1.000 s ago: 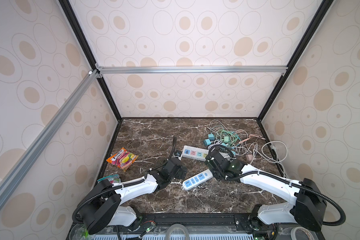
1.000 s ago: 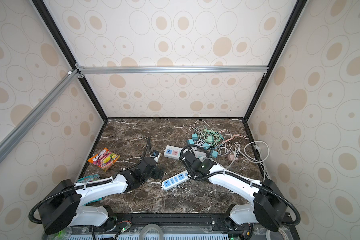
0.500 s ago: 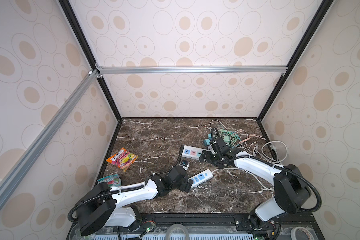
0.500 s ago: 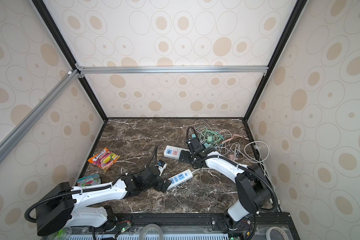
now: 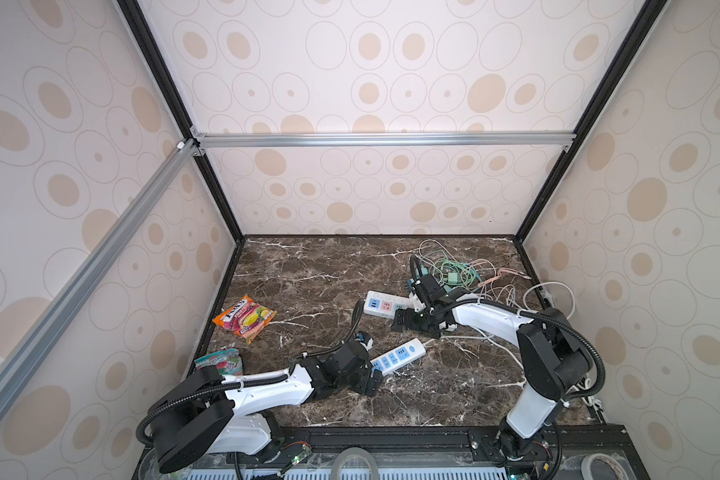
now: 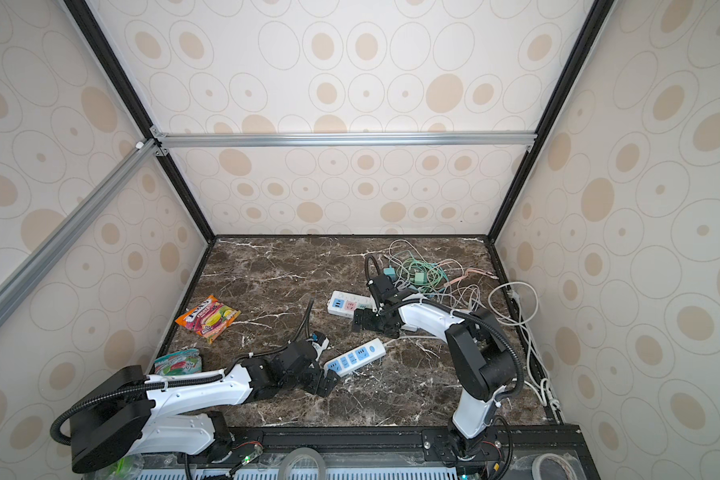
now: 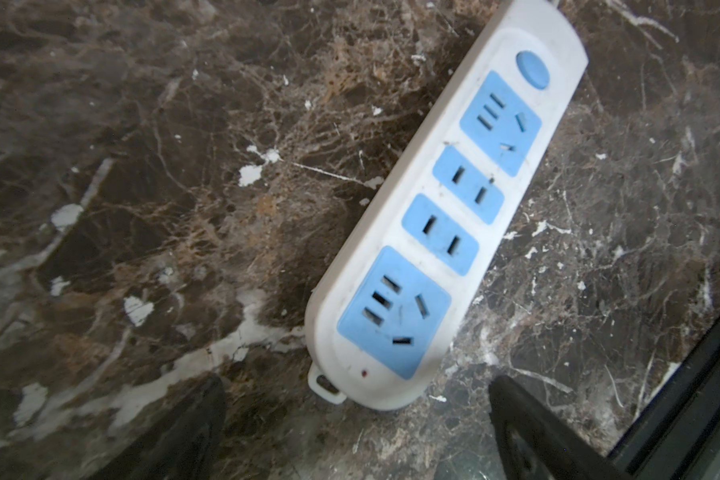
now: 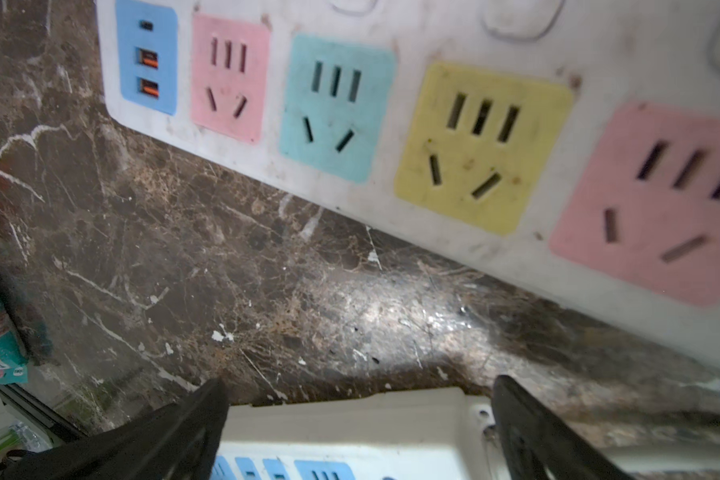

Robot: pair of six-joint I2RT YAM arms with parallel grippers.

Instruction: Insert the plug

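Diagonally, power strip, switch end rightward

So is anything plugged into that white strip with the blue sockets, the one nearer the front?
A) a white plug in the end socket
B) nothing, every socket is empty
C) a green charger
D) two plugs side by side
B: in the left wrist view every blue socket on the white strip shows bare slots, with no plug in any of them.
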